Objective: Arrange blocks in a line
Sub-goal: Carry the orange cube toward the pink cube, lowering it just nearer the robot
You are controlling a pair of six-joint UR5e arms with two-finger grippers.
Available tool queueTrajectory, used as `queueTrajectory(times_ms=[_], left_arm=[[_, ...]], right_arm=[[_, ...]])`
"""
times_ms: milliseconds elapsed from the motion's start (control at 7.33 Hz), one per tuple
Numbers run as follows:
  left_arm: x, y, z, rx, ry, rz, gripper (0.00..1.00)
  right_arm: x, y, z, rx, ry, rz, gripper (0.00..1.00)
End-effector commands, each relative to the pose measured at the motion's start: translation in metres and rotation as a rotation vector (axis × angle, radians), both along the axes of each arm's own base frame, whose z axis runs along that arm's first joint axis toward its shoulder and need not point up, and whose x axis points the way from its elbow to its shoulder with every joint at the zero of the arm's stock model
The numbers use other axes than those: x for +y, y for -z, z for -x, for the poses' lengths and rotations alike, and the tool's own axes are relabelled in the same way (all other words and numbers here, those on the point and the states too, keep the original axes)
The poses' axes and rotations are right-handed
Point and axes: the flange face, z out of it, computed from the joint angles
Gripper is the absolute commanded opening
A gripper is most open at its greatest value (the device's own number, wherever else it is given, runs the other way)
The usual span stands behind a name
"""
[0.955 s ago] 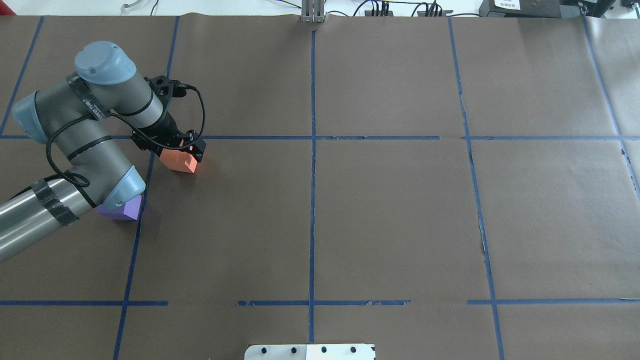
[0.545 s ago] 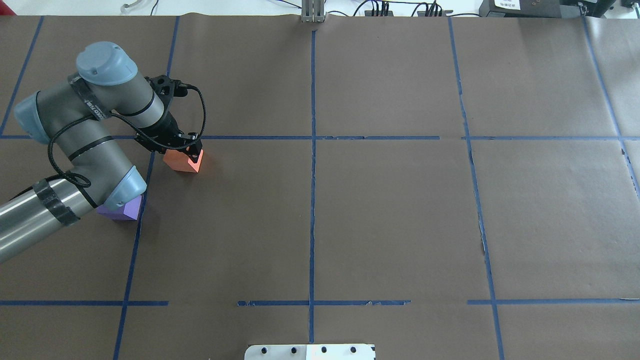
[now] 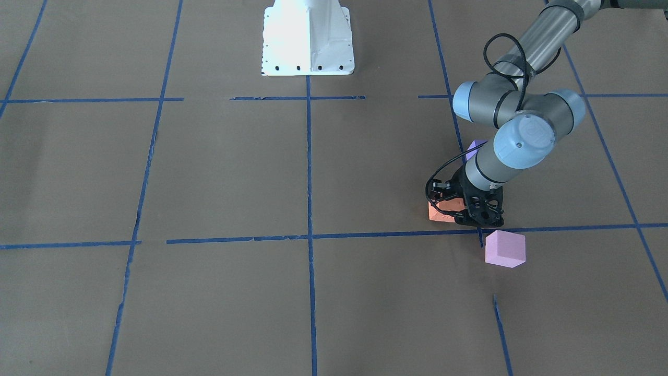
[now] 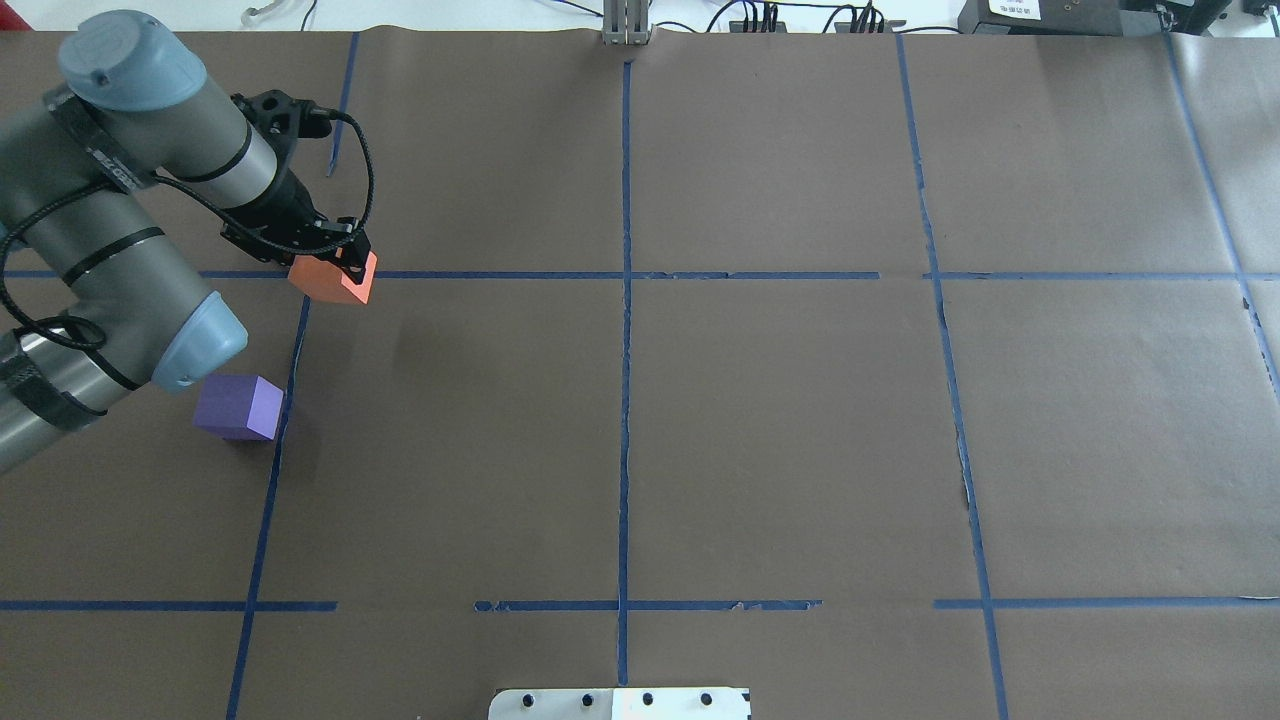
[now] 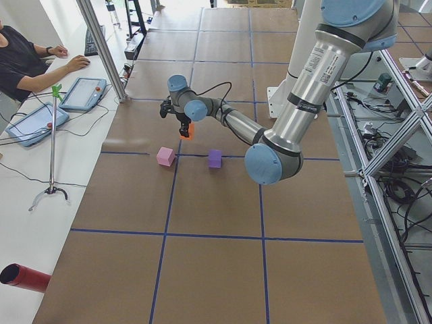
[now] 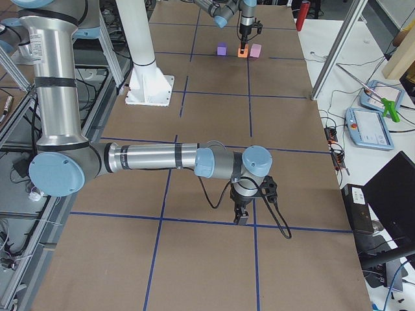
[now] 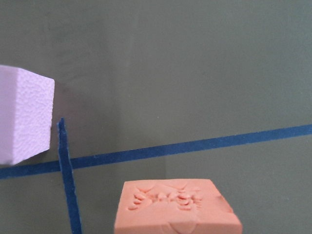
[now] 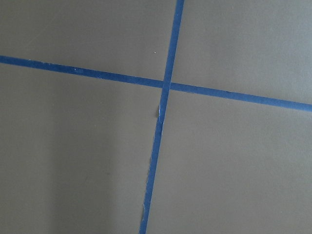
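Observation:
My left gripper (image 4: 345, 262) is shut on the orange block (image 4: 335, 280) and holds it a little above the table, by a blue tape crossing. The left wrist view shows the block's dented top (image 7: 178, 207). The light pink block (image 3: 504, 248) stands just beyond that crossing, close to the orange block (image 3: 442, 210), and also shows in the left wrist view (image 7: 22, 114). The overhead view hides it under my arm. The violet-blue block (image 4: 240, 407) stands alone nearer my base. My right gripper (image 6: 241, 217) hangs low over the table's far right; I cannot tell whether it is open or shut.
Brown paper with a grid of blue tape lines (image 4: 625, 400) covers the table. The white robot base plate (image 3: 308, 36) sits at my edge. An operator (image 5: 27, 61) with tablets sits at the side table past the far edge.
My left gripper has risen and moved left and away from me with the orange block in it. The arm no longer covers part of the violet-blue block.

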Motion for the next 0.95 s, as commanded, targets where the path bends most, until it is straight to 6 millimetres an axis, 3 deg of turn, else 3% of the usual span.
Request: queueTrajectory(times_ms=[0, 136, 273, 545, 682, 818], left_arm=[[0.015, 0.043, 0.061, -0.052, -0.036, -0.043, 0.16], [0.017, 0.031, 0.078, -0.069, -0.051, -0.056, 0.16], [0.025, 0.004, 0.085, -0.08, -0.055, -0.015, 0.08], [0.019, -0.051, 0.122, -0.052, -0.053, 0.092, 0.05], [0.01, -0.071, 0.129, -0.034, -0.056, 0.132, 0.05], [0.007, -0.082, 0.123, -0.042, -0.057, 0.155, 0.06]], right_arm=[[0.0, 0.0, 0.0, 0.0, -0.001, 0.001, 1.0], [0.0, 0.001, 0.0, 0.0, -0.001, -0.001, 1.0], [0.0, 0.0, 0.0, 0.0, 0.0, 0.0, 1.0], [0.0, 0.0, 0.0, 0.0, -0.001, 0.001, 1.0], [0.0, 0.0, 0.0, 0.0, -0.001, 0.001, 1.0], [0.0, 0.0, 0.0, 0.0, -0.001, 0.001, 1.0]])
